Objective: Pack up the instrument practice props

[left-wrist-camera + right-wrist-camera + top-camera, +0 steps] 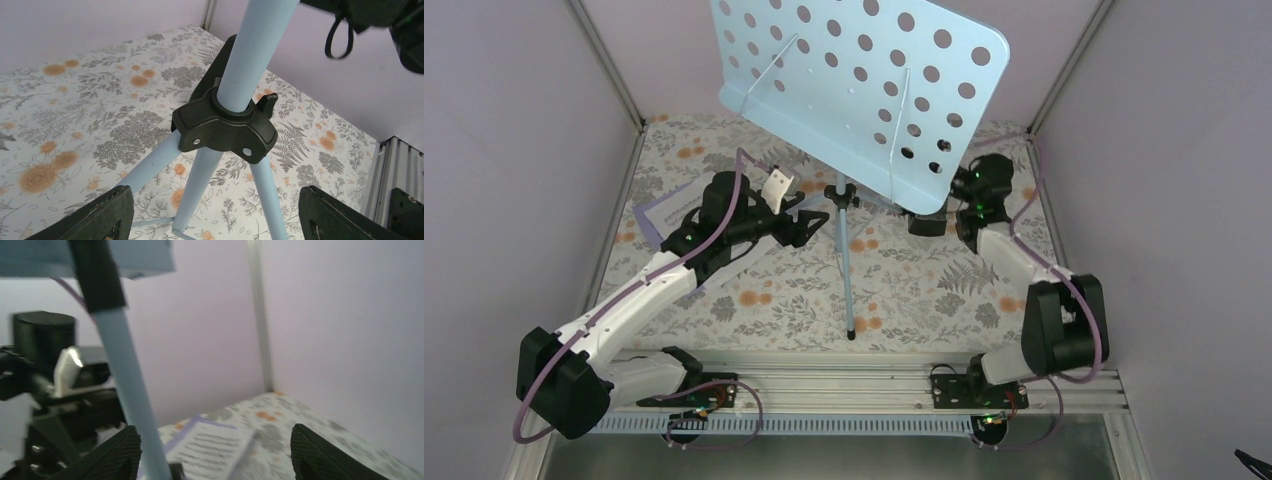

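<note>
The light blue perforated music stand (854,90) stands at the back middle on thin tripod legs. My left gripper (812,226) is open just left of the stand's black leg hub (839,192). In the left wrist view the hub (225,130) and pole sit ahead of and between the open fingers (100,215), untouched. My right gripper (916,222) is open under the desk's right edge. In the blurred right wrist view the pole (125,385) passes by the left finger (112,455). A lavender-edged sheet-music page (220,442) (664,212) lies beyond, and it also shows under my left arm. The metronome is partly hidden under the desk's lower right corner.
Lavender walls and metal corner posts (609,70) close in the floral table (904,290). One tripod leg (848,280) runs toward the near edge. A rail (844,385) with both arm bases lies at the front.
</note>
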